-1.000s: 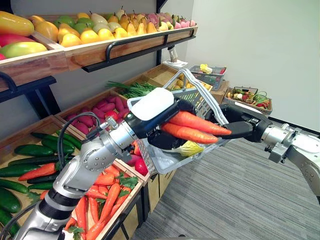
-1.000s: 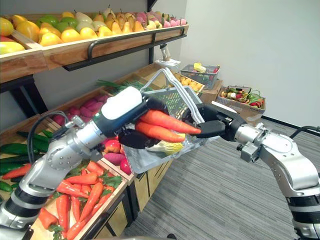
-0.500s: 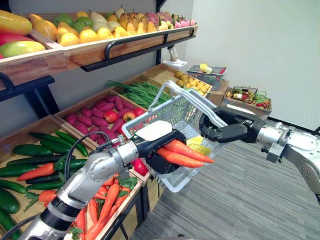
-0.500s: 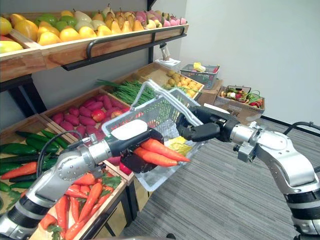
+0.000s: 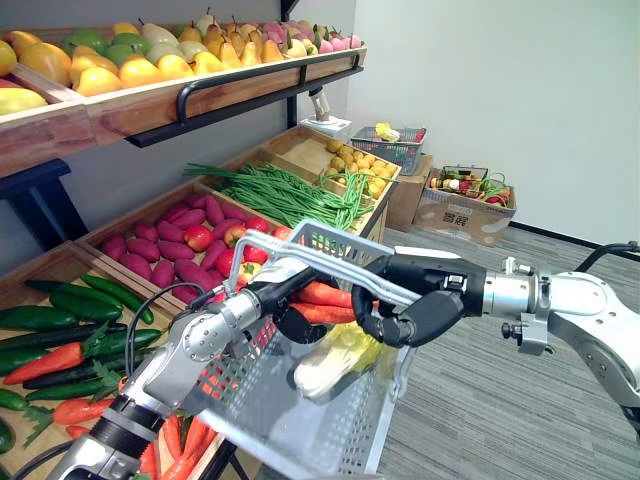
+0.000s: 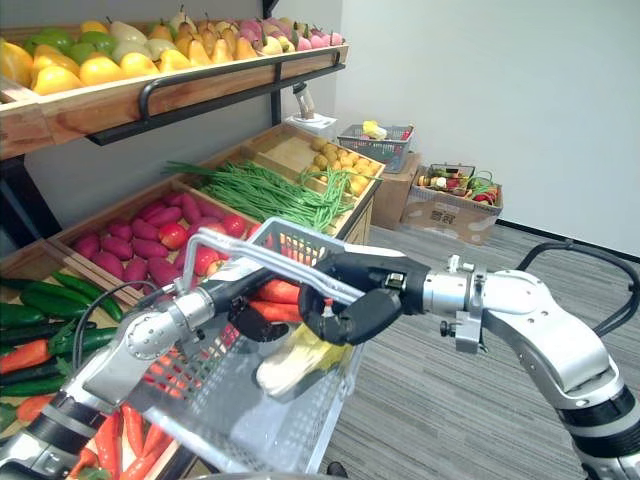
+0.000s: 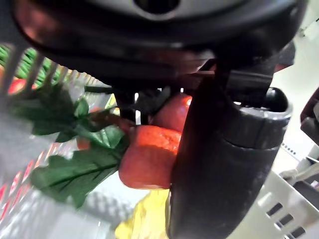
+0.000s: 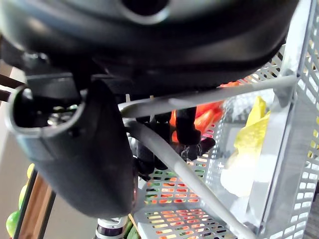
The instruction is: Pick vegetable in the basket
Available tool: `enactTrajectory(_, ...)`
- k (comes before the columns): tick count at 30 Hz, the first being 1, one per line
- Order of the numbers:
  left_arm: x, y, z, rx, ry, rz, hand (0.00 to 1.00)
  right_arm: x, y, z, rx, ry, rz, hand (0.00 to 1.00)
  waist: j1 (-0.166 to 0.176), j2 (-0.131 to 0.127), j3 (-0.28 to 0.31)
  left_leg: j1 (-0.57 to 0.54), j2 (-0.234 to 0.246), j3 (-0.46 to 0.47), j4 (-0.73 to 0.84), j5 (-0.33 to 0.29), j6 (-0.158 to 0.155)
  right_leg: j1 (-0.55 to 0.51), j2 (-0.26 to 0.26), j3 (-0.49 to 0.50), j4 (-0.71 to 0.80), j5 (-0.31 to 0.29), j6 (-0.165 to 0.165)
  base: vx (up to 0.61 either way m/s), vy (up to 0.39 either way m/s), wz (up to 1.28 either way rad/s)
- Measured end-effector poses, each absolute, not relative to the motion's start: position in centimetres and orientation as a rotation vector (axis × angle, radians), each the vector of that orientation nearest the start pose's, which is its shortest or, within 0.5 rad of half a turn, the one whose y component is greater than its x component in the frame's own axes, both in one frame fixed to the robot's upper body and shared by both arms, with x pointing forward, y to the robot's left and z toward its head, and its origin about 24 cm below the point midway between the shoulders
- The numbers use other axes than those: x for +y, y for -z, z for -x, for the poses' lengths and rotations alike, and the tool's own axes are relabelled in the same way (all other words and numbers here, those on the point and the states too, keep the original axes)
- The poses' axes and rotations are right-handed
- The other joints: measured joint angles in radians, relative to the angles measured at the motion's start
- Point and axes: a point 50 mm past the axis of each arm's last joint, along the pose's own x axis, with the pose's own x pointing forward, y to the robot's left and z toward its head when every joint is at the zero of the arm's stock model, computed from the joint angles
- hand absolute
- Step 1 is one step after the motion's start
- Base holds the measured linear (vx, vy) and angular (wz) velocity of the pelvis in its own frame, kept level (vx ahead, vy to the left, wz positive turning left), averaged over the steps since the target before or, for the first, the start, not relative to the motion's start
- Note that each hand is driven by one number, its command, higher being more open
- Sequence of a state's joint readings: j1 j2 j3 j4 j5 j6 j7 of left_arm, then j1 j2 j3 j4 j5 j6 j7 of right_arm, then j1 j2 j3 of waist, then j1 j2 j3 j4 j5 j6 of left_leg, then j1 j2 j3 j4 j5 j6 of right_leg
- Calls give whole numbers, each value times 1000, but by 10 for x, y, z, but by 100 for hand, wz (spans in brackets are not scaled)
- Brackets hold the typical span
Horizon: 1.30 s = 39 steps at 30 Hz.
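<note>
Left eye view: on the far left lie long green cucumbers (image 5: 35,318), and two loose carrots lie with them. Up on the top shelf (image 5: 150,105) sit yellow, green and pink fruits (image 5: 150,62). Next come red sweet potatoes (image 5: 160,255) and then a big heap of green beans (image 5: 290,195).

In the middle is a grey basket (image 5: 260,400) with holes in its walls. The left hand (image 5: 292,320) is inside it. Its fingers are closed round two carrots (image 5: 325,298). A basket handle hides part of that arm.

The two carrots are bright orange, long and smooth. In the left wrist view they have dark green leaves (image 7: 75,164) at the thick end, and the thumb (image 7: 219,164) presses on them. They lie side by side, inside the basket, just above a pale yellow and white cabbage (image 5: 335,362) that rests on the basket's floor. I cannot tell if they touch it.

The two grey handles (image 5: 300,255) of the basket cross in front of the carrots. The right hand (image 5: 425,300) has its fingers curled tight round both handles. It hides the thin tips of the carrots.

Far back on the right stand a small grey basket (image 5: 395,150) and a brown box (image 5: 462,208) with mixed vegetables.

So there are two carrots, one cabbage and one basket in the hands.
</note>
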State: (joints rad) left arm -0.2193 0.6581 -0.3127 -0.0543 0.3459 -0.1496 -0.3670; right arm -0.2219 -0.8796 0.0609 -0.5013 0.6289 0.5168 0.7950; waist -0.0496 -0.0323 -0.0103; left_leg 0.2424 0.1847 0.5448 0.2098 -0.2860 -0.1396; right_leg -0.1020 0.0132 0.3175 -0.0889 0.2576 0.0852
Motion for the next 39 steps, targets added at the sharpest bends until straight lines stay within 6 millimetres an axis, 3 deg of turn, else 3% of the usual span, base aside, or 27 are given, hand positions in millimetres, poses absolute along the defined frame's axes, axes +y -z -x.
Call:
enactTrajectory(5,147,-128,-285,-319,689,-1158,100,-171,-167,-235,115,-1072,329,0,-6,8,5,3,0,5,-2,-1,-1,0,1,3,0,-1,-1,29,34,-2)
enactTrajectory(6,138,-144,-283,-381,737,-1180,100,-172,-165,-235,123,-1059,315,0,-8,14,8,5,1,7,-4,0,-2,0,4,5,0,-1,-1,33,29,-5)
enactTrajectory(9,122,-162,-271,-362,969,-1128,100,-178,-166,-238,108,-999,280,0,-9,25,13,16,2,18,-12,0,-4,2,9,12,0,-3,-3,45,42,-9)
enactTrajectory(17,118,-172,-260,-96,1283,-1101,100,-190,-161,-245,136,-892,215,0,-10,33,12,16,2,15,-13,1,-6,2,7,0,0,-9,-11,16,24,1)
enactTrajectory(20,102,-155,-231,25,1609,-1085,100,-211,-147,-258,202,-715,197,0,-5,33,9,15,2,7,-15,2,-6,0,3,-11,0,-13,-12,36,32,7)
enactTrajectory(23,104,-144,-227,141,1716,-1075,100,-216,-146,-260,224,-699,196,0,-9,37,6,13,4,7,-15,2,-8,-4,5,-13,0,-13,-12,41,36,1)
enactTrajectory(29,118,-130,-236,251,1663,-1021,100,-228,-143,-262,266,-675,172,0,-9,44,0,13,9,7,-17,5,-12,-7,3,-45,0,-14,-12,6,5,0)
enactTrajectory(33,124,-127,-233,236,1604,-873,100,-234,-149,-262,261,-662,199,0,-9,48,-3,1,10,5,-17,5,-14,-19,4,-47,0,-13,-12,16,13,1)
enactTrajectory(37,131,-160,-239,28,1355,-745,100,-255,-168,-262,189,-566,193,0,-2,49,-3,-5,14,-9,-17,5,-14,-18,4,-58,1,-9,-7,26,23,8)
enactTrajectory(39,149,-207,-253,-184,1079,-673,100,-273,-179,-257,131,-485,176,0,9,48,-3,-13,16,-15,-16,5,-14,-17,4,-64,3,-9,-7,5,25,7)
